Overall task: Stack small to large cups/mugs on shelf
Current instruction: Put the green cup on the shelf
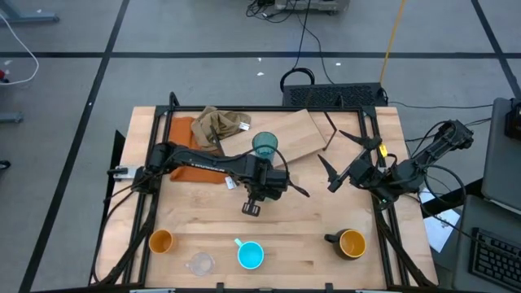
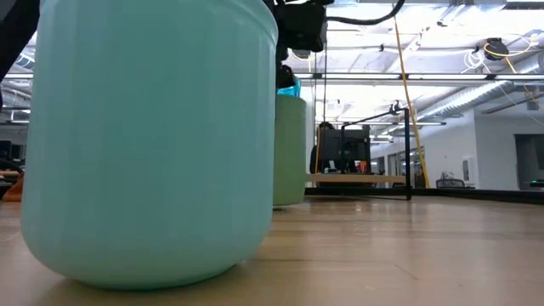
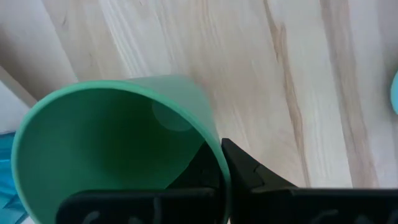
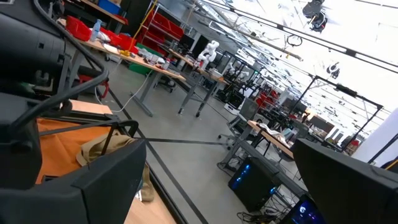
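My left gripper (image 1: 262, 185) points down over the table's middle, shut on the green cup (image 3: 118, 149), which it hides in the high view. In the low view the green cup (image 2: 289, 149) shows behind the big light-blue mug (image 2: 144, 136). The teal tumbler (image 1: 264, 145) stands at the near left corner of the wooden shelf (image 1: 305, 134). Along the near edge stand the orange cup (image 1: 160, 241), the clear glass (image 1: 199, 263), the light-blue mug (image 1: 250, 255) and the black mug (image 1: 350, 242). My right gripper (image 1: 346, 167) waits open and level at the right. My left gripper holds the green cup by its rim wall (image 3: 219, 155), one finger inside (image 3: 193, 177) the cup and one outside (image 3: 249, 171). The fingers come from above, pointing down. The cup stays upright, mouth up; its base (image 2: 289, 202) is at about table level, touching or not I cannot tell.
An orange cloth (image 1: 183, 129) with a tan cloth (image 1: 220, 124) on it lies at the far left, beside the shelf. Bare wooden table (image 1: 301, 216) lies between the shelf and the near row of cups.
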